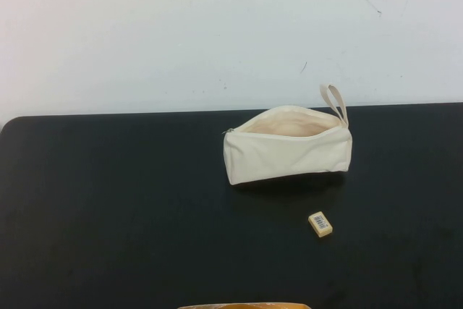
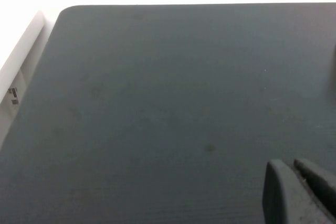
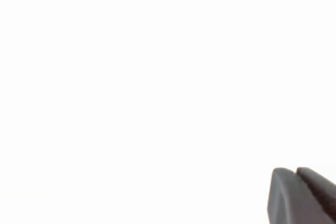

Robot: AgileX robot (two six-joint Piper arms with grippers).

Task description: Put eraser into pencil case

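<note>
The cream-white pencil case stands on the black table at the back, right of centre. Its zip is open and its loop strap sticks up at its right end. The small cream-yellow eraser with a barcode label lies on the table in front of the case's right end, apart from it. Neither gripper shows in the high view. My left gripper is shut and empty over bare table. My right gripper is shut and empty against plain white.
A white wall rises behind the table's back edge. A yellowish object shows at the bottom edge of the high view. The left wrist view shows the table's rounded corner and a white surface beside it.
</note>
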